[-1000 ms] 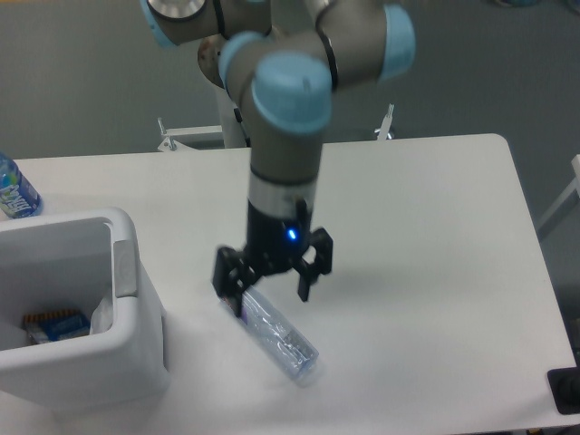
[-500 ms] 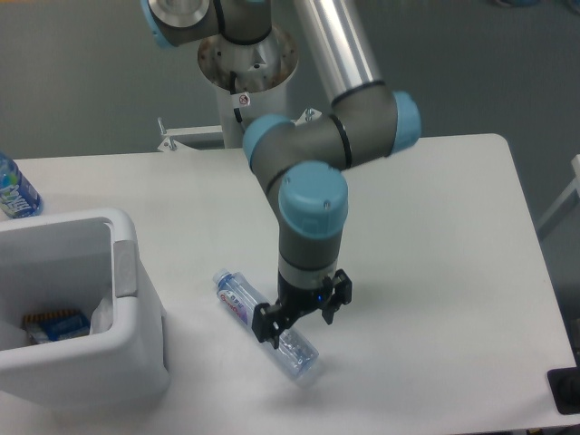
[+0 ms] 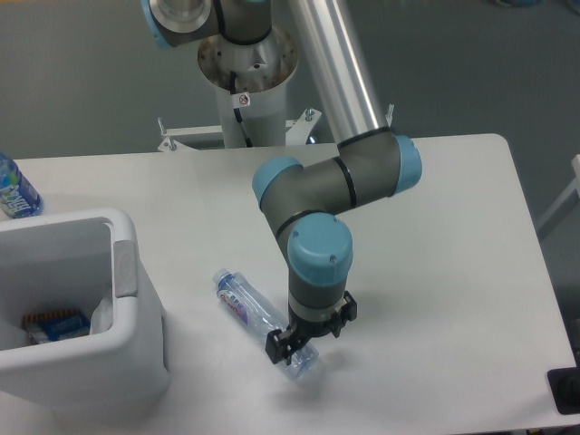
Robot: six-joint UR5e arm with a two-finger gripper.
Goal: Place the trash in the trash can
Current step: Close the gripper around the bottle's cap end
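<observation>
Bottle (image 3: 258, 319) lying on white surface (image 3: 435, 272), gripper (image 3: 304, 340) low over its base end, finger spacing indiscernible, trash can (image 3: 127, 313) at left, blue-labelled bottle (image 3: 14, 190) behind it.

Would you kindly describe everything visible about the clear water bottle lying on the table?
The clear water bottle is slim, see-through plastic with a pale label bearing small red marks and a cap at its upper-left end. It lies on its side on the white table, slanting from upper left to lower right, just right of the white trash can and apart from it. The gripper is down over its lower-right end; whether the fingers are touching it cannot be told.
</observation>
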